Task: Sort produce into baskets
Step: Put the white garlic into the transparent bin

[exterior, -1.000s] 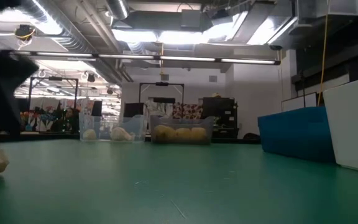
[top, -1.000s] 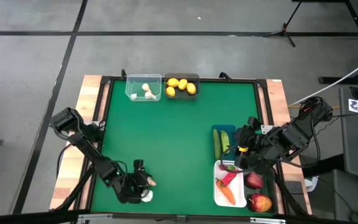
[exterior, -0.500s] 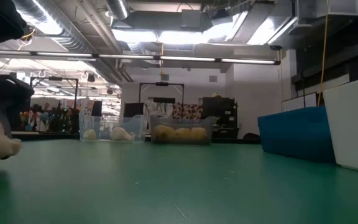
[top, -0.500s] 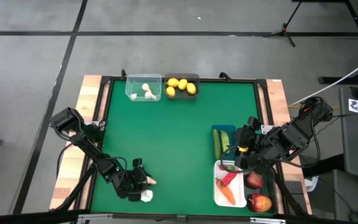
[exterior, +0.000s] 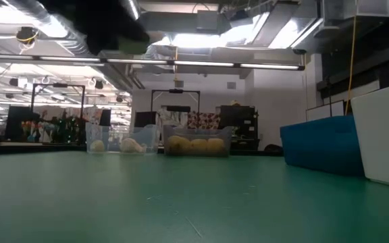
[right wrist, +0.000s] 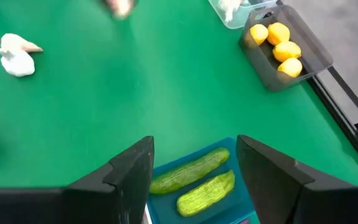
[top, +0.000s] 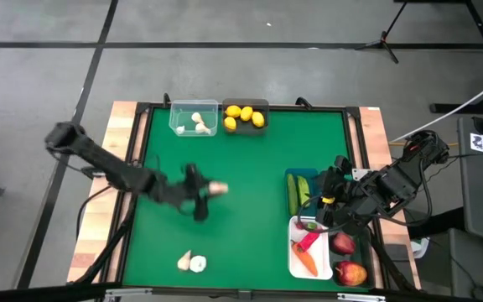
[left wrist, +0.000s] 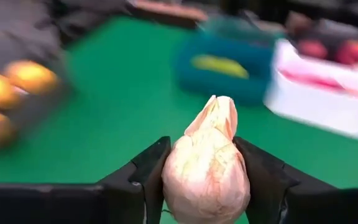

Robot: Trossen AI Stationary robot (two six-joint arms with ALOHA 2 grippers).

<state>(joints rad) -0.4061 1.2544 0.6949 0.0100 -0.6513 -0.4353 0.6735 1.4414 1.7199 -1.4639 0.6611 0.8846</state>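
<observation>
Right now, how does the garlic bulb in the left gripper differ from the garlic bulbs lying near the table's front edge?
The held garlic bulb is clamped between the left gripper's fingers above mid-table; the two loose bulbs lie on the green mat, ungripped. The held one is alone, while the loose ones lie close side by side. The held one looks pinkish-tan, the loose ones whiter. All are pointed garlic bulbs outside the clear basket.
</observation>
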